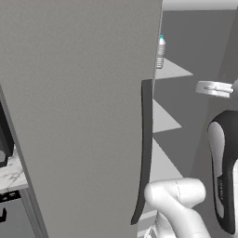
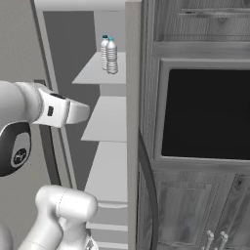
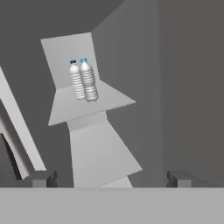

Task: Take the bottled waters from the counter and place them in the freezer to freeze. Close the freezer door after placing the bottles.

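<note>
Already both bottled waters (image 3: pixel 84 80) stand upright together on the freezer shelf (image 3: pixel 87 108), well beyond the gripper's (image 3: pixel 109 178) spread, empty fingers (image 3: pixel 41 178), leaving the freezer door (image 1: pixel 83 116) to shut.

Freezer door (image 1: pixel 83 116) ajar; lower shelves (image 2: pixel 110 122) free.

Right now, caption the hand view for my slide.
Two bottled waters upright together on a freezer shelf, open fingers empty.
</note>
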